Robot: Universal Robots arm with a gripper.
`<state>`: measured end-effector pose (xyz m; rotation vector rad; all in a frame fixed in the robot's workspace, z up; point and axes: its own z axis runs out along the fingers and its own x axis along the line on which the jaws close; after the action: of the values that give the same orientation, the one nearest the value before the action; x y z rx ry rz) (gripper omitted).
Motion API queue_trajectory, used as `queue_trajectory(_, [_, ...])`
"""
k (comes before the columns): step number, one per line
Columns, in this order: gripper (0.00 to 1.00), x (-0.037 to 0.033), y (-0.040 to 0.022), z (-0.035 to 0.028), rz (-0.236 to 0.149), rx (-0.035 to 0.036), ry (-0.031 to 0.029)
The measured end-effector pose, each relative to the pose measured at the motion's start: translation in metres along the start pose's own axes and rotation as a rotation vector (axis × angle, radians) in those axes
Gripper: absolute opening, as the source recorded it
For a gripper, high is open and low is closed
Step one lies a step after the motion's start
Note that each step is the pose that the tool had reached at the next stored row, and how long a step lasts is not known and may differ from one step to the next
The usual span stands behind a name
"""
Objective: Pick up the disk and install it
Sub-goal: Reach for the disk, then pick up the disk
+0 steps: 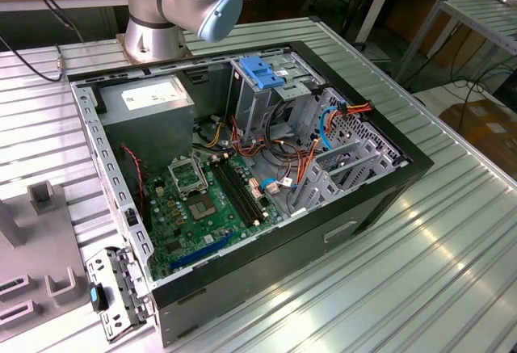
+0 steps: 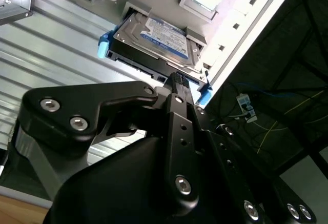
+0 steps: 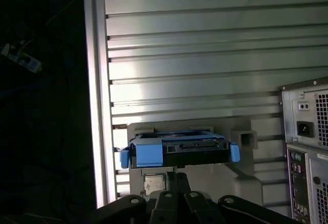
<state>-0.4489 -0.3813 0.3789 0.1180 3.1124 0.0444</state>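
Disk (image 2: pixel 154 39) sits raised in a grey holder (image 3: pixel 233 175), seemingly for easy reach. Fingers (image 2: pixel 177 88), clenched and empty, point at it.

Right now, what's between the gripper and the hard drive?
Nothing: in the second wrist view the gripper is right at the edge of the hard drive.

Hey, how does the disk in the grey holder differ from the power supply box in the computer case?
The disk is a thin flat slab with blue rails along its edges; the power supply box is deeper-bodied and plain grey. The disk rests in a grey holder on the ribbed table, outside the computer case; the power supply box sits inside it, in a corner. Both are rectangular grey metal with a label.
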Motion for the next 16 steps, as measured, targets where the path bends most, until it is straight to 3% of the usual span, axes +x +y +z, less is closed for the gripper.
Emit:
queue_trajectory(7, [0.11, 0.0112, -0.0004, 0.0002, 0.0, -0.0001, 0.0])
queue_trajectory(16, [0.11, 0.0121, -0.0004, 0.0002, 0.0, -0.0001, 0.0])
